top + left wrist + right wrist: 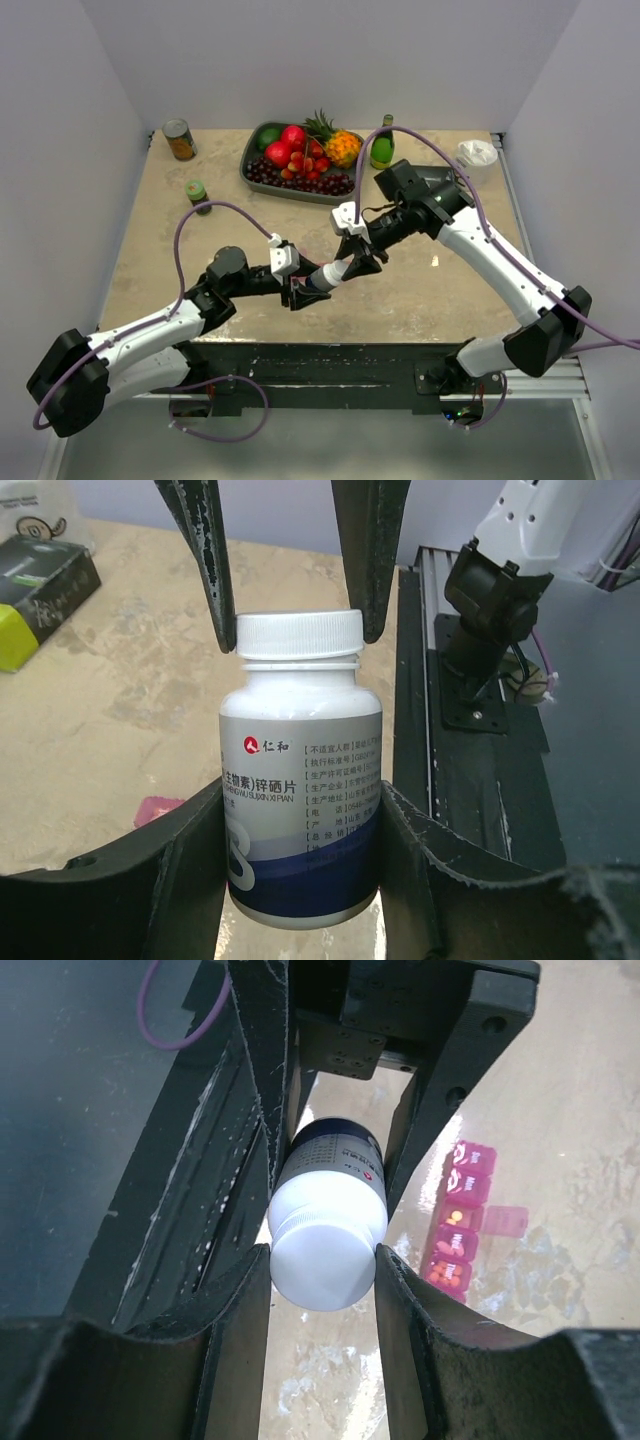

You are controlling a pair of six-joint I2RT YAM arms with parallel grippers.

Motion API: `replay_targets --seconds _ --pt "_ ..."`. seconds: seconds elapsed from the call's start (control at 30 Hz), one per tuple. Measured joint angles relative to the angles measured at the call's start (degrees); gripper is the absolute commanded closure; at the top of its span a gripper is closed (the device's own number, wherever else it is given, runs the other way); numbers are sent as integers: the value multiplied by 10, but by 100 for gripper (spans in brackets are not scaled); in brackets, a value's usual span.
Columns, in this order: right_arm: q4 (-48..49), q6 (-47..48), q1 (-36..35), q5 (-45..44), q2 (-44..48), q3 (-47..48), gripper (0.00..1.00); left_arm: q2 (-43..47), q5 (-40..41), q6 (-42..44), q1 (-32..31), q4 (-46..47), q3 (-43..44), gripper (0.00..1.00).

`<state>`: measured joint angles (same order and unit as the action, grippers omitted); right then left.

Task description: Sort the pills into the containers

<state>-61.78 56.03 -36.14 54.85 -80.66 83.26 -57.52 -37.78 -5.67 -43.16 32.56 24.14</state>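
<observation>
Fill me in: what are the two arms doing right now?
Both arms hold one white pill bottle between them, above the table. The left gripper is clamped on the bottle's body and the right gripper on its white cap, which is on the bottle. The pink pill organiser lies on the table below, with at least one lid open and a few pills in some compartments.

White shells with black joints form the left arm [140, 335] and right arm [490, 255]; a purple cable [178, 250] loops along each; black fingers [205, 550] of the right gripper [322, 1260] look scuffed
</observation>
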Motion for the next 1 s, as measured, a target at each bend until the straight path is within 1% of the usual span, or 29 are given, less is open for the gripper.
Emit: replay_targets --seconds 0.1,0.2,0.37,0.53,0.83,0.87,0.9,1.0 --pt "-28 22 -3 0 -14 5 85 -1 -13 3 0 -22 2 100" --pt "-22 12 -4 1 -12 0 85 -2 -16 -2 0 -18 1 100" --pt "44 -48 -6 19 13 -38 86 8 7 -33 -2 74 -45 100" --pt "98 -113 -2 42 14 -45 87 -3 32 -57 -3 142 -63 100" --pt "203 -216 0 62 3 -50 92 -23 86 -57 -4 182 -63 100" --pt "213 -226 0 60 3 -52 97 -25 91 -57 -5 185 -63 100" --pt "226 -238 0 57 3 -55 99 -27 99 -56 -5 188 -63 100" --pt "266 -280 1 43 4 -65 100 -31 123 -53 -5 193 -63 100"
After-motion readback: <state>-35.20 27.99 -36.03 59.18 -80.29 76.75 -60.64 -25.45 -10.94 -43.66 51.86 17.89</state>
